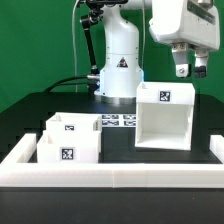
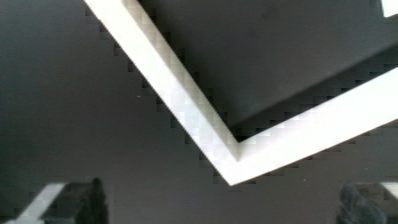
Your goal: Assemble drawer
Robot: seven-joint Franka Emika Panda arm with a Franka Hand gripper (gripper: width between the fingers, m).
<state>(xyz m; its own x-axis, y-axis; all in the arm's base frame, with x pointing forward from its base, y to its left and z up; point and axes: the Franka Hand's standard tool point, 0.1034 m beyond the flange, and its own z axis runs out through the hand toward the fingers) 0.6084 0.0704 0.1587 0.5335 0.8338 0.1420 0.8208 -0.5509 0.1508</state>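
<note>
We are finding the fingers (image 1: 181, 70) spread apart, holding nothing, hanging above the table (image 1: 30, 106). The drawer shell (image 1: 165, 118) is standing upright at their seven o'clock; both trays (image 1: 68, 138) are sitting toward eight o'clock.
</note>
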